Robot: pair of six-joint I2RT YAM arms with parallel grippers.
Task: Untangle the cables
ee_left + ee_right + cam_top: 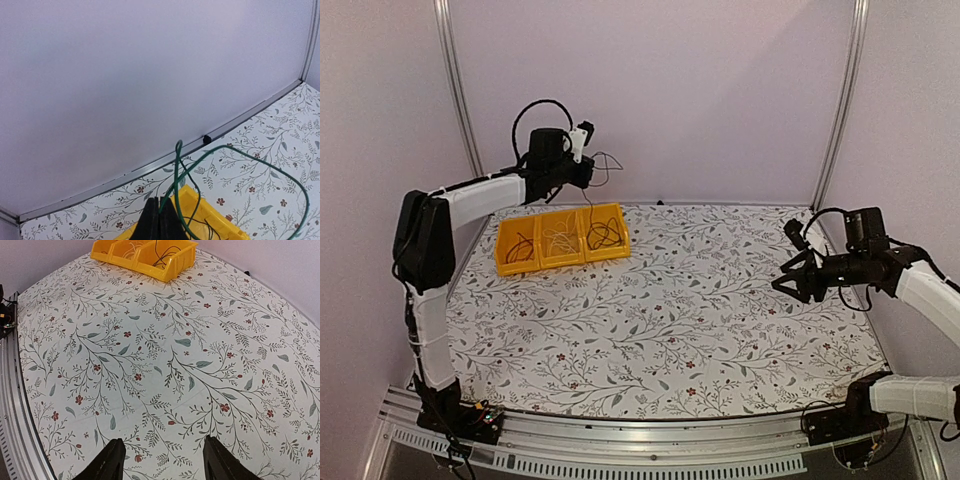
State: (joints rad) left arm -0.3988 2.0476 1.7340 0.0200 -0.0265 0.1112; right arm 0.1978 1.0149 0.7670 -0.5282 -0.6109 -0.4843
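The left gripper [159,220] is seen pinched shut on a thin greenish cable [240,152]. The cable arches out ahead of the fingers and drops below them into the yellow tray [560,262]. Beneath the gripper, other cables [519,248] lie coiled in the tray's compartments. The right gripper [162,442], jaws spread and empty, is held above bare bench [150,365], with the tray far ahead of it. A laying-in step is judged to be in hand. Next, the strand must be lowered to the tray and let go.
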